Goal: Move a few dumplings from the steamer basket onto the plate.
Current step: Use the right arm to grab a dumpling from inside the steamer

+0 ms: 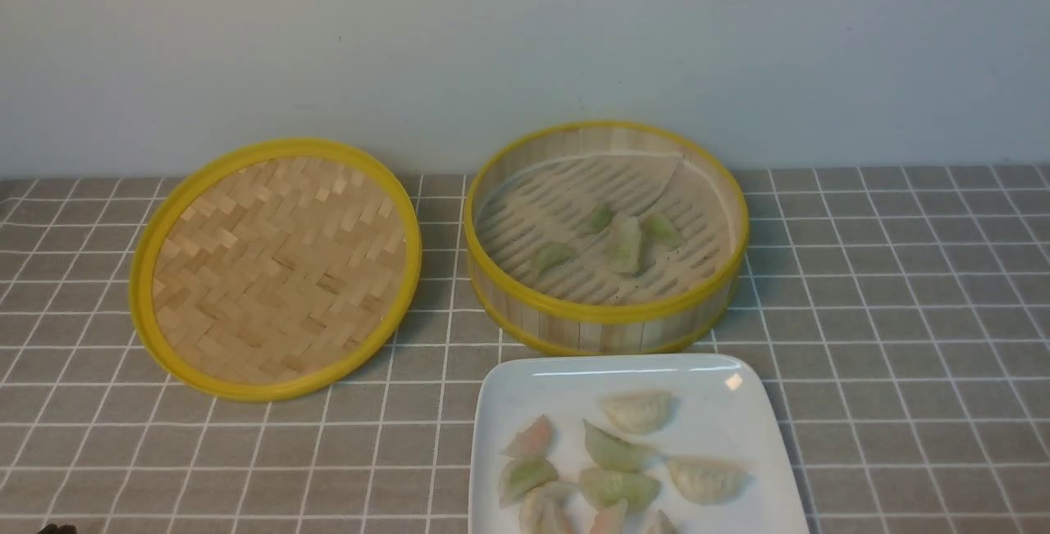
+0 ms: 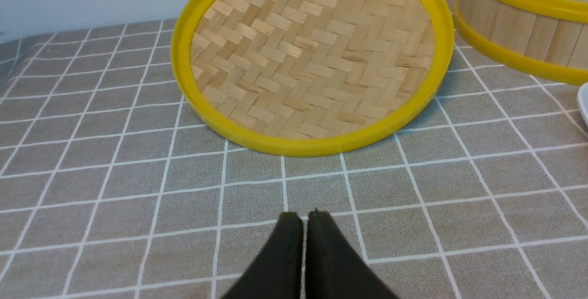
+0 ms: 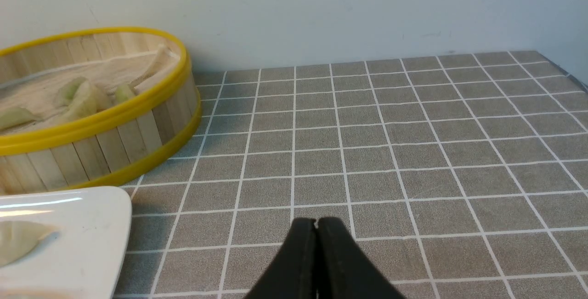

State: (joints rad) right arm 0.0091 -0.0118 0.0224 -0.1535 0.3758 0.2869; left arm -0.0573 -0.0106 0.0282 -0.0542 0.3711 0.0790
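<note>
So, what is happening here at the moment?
Nothing is being handled right now. The left gripper and the right gripper are both shut and empty, each over bare tablecloth. The steamer basket is open, and its woven lid lies beside it, on the robot's left. About four dumplings are in the basket. Several more lie on the white plate in front of it.

No readable text, labels, brands, numbers or signs in any view. Steamer basket, woven lid, white plate and grid-pattern table are all plain, with no markings.
</note>
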